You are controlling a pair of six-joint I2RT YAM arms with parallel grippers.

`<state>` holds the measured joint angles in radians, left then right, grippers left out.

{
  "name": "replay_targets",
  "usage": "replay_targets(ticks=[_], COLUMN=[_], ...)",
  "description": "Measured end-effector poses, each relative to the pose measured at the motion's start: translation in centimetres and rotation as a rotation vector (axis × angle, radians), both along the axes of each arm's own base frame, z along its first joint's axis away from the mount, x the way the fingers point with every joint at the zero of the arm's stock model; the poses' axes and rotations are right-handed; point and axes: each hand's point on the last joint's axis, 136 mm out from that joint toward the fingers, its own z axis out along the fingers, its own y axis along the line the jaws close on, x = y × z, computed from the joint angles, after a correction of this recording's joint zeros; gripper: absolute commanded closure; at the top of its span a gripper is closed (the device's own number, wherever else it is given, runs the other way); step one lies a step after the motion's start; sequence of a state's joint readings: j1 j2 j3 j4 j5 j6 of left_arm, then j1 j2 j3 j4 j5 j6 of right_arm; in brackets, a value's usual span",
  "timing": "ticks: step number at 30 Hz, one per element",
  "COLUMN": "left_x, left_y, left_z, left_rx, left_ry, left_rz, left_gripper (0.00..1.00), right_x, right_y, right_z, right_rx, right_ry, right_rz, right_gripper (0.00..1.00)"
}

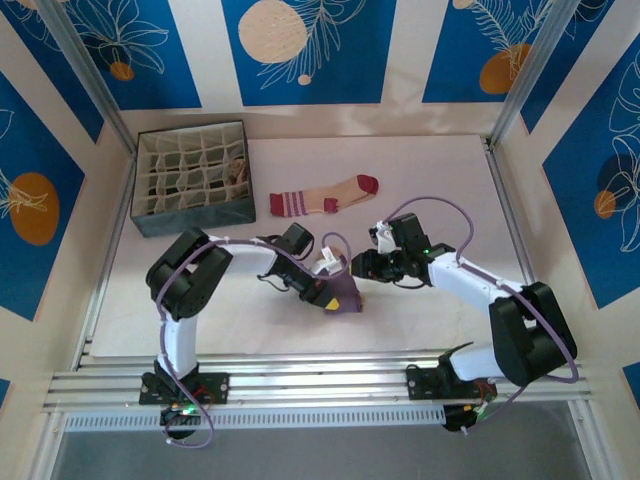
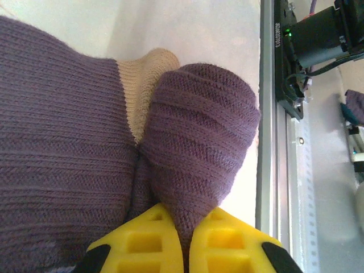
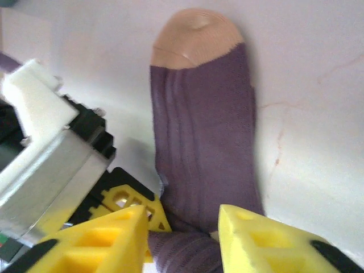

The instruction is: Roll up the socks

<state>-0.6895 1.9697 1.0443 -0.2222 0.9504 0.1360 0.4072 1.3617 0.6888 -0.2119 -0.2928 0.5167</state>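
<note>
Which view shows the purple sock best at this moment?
Right wrist: the purple sock lies stretched along the table, with its tan toe in plain sight. Left wrist shows a close-up fold of it pinched in the left gripper. Top external shows it small and bunched.

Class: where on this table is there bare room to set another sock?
Free: far right of the table, between striped sock and right rail; the near strip before purple sock. Crowded: the middle, where left gripper and right gripper meet.
</note>
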Motion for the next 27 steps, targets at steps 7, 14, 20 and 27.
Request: replay_targets(ticks=[7,14,20,27], left_x=[0.3,1.0,1.1,1.3], left_y=[0.4,1.2,1.3,1.8], left_z=[0.0,-0.1,-0.1,-0.1], left_rx=[-0.007,0.001,0.005,0.03], left_ry=[0.071,0.132,0.153,0.115], left_rz=[0.013,0.055,0.068,0.086], left_gripper=[0.98,0.95,0.93,0.77], right_x=[-2.3,-3.9,-4.3,-3.2], right_y=[1.0,1.9,2.2,2.7], right_z=[-2.3,-2.8,-4.2,-5.3], right_rx=[0.024,0.051,0.027,-0.031], right_ry=[0.065,0.073,0.11,0.201], right_rz=[0.08,0.138,0.147,0.116], right_gripper=[0.53,0.53,0.8,1.0])
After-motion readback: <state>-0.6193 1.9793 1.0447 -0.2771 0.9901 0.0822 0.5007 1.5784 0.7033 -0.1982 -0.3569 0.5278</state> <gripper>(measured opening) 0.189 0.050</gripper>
